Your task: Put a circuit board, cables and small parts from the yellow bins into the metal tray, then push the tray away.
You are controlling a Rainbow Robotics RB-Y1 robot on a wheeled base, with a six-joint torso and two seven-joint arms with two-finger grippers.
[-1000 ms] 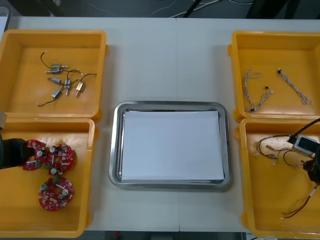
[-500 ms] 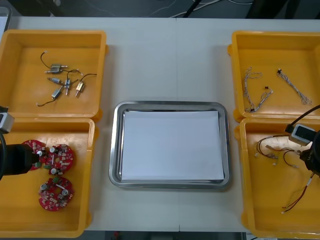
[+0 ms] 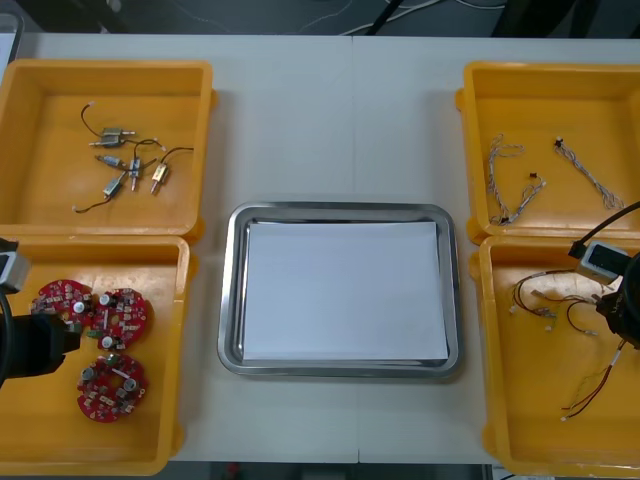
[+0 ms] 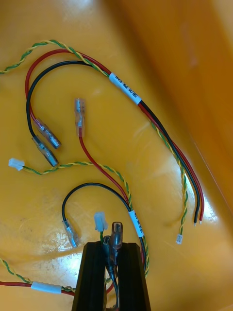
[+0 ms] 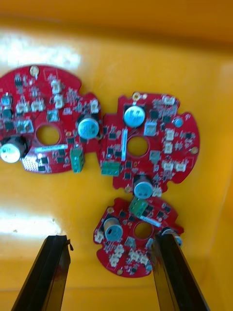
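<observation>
My left end effector [image 5: 110, 236] hangs spread above round red circuit boards [image 5: 145, 160] in a yellow plastic bin [image 5: 204, 63]; my right end effector [image 4: 112, 245] pinches a red-and-black wire cable [image 4: 136, 224]

Front view: from up above the arms, looking steeply down on the whole table [image 3: 330, 120]. The metal tray [image 3: 232, 290] sits mid-frame with yellow bins [image 3: 40, 120] at both sides, all seen from well off.
Left wrist view: hung close over the near left bin [image 5: 116, 39] and facing its floor. The left gripper [image 5: 110, 238] is in the foreground, fingers spread.
Right wrist view: close over the near right bin [image 4: 194, 73], facing down. The right gripper [image 4: 111, 248] is in the foreground, pinched on a cable [image 4: 115, 232].
Front and left wrist share: three round red circuit boards [image 5: 145, 141].
Front and right wrist share: the red, black and yellow-green cables [image 3: 545, 295].
</observation>
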